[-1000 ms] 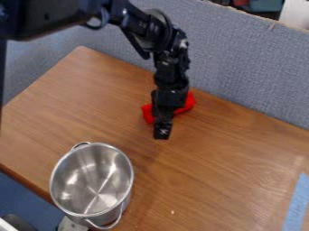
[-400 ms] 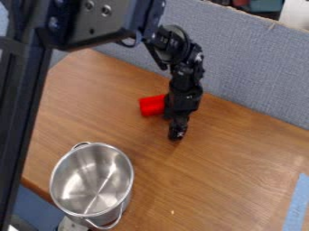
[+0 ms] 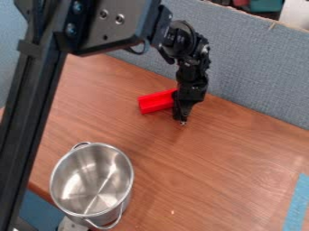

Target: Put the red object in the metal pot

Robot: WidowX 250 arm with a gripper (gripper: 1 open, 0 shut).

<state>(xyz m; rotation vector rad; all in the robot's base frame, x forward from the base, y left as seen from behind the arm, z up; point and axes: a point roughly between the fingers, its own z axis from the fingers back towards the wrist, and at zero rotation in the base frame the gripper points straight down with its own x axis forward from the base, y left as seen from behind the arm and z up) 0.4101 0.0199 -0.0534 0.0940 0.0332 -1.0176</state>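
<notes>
The red object [image 3: 154,102] lies on the wooden table, an elongated block pointing left and slightly down. My gripper [image 3: 182,117] points straight down at the block's right end, which is covered by the black fingers [image 3: 183,106]. The fingers look drawn together into one thin tip in front of the block there. The metal pot [image 3: 72,206] stands at the near left corner of the table, shiny and with nothing in it, well apart from the gripper.
The wooden table [image 3: 229,171] ends in an edge at the left. A grey fabric wall [image 3: 259,63] runs behind it. A dark part of my own arm crosses the left of the view, in front of the table.
The gripper has moved away from the camera and lower, from beside the block to its right end. Its fingers have closed. The red object and the pot stay in place.
</notes>
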